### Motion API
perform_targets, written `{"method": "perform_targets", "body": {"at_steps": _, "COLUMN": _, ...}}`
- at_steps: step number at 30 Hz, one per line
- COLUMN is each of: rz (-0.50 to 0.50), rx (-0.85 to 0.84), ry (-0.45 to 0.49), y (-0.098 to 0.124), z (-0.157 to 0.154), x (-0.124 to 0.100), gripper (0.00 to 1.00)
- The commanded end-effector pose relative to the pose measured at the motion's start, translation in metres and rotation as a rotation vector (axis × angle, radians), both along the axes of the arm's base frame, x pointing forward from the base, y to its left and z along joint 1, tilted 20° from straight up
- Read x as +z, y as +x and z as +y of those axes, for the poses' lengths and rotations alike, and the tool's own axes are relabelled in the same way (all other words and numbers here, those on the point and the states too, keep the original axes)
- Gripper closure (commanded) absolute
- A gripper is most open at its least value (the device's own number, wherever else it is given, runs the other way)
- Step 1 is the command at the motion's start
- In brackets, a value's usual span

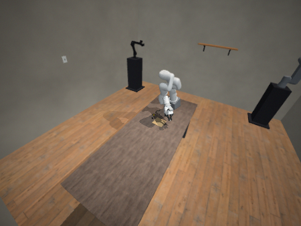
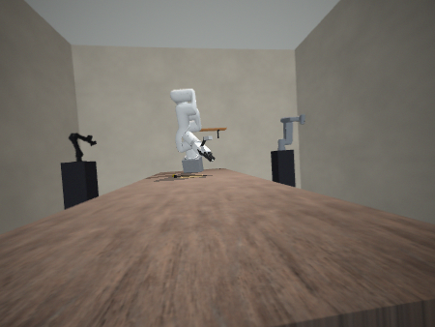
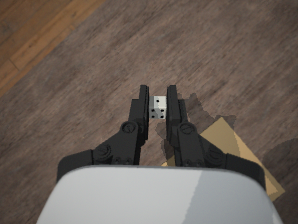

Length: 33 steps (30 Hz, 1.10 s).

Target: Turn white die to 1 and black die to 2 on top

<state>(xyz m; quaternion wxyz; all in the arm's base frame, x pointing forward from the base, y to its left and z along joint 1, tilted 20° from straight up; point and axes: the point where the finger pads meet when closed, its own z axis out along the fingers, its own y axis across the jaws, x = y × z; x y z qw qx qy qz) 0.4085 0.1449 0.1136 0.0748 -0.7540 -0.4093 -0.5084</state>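
Observation:
My gripper (image 1: pixel 170 119) (image 2: pixel 212 158) (image 3: pixel 157 97) is shut on the white die (image 3: pixel 158 106) and holds it above the table, tilted in the exterior view. In the wrist view one face of this die shows a single pip and the face below it shows four pips. The tan mat (image 1: pixel 156 122) (image 3: pixel 223 131) lies on the table, below and to the right of the fingers in the wrist view, partly behind the gripper. The yellow die (image 1: pixel 154 115) (image 2: pixel 174 176) is a tiny spot by the mat. The black die cannot be made out clearly; the wrist view does not show it.
The brown table top (image 1: pixel 134 157) (image 2: pixel 217 232) stretches away from the arm's base. Shadows of the arm fall over the mat and the table. Two dark pedestals (image 1: pixel 134 71) (image 1: pixel 269 103) with other arms stand off to the sides, and a wooden rail (image 1: pixel 217 46) is on the wall.

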Motion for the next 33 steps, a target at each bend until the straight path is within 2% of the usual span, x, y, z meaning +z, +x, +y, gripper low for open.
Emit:
{"method": "perform_targets", "body": {"at_steps": 1, "rz": -0.003, "rx": 0.001, "ry": 0.001, "y": 0.002, "z": 0.0, "x": -0.005, "gripper": 0.89}}
{"method": "perform_targets", "body": {"at_steps": 9, "rz": -0.003, "rx": 0.001, "ry": 0.001, "y": 0.008, "z": -0.002, "x": -0.022, "gripper": 0.89}}
{"method": "perform_targets", "body": {"at_steps": 22, "rz": -0.003, "rx": 0.001, "ry": 0.001, "y": 0.024, "z": -0.005, "x": -0.066, "gripper": 0.89}}
{"method": "perform_targets", "body": {"at_steps": 33, "rz": -0.003, "rx": 0.001, "ry": 0.001, "y": 0.026, "z": -0.006, "x": -0.072, "gripper": 0.89}}
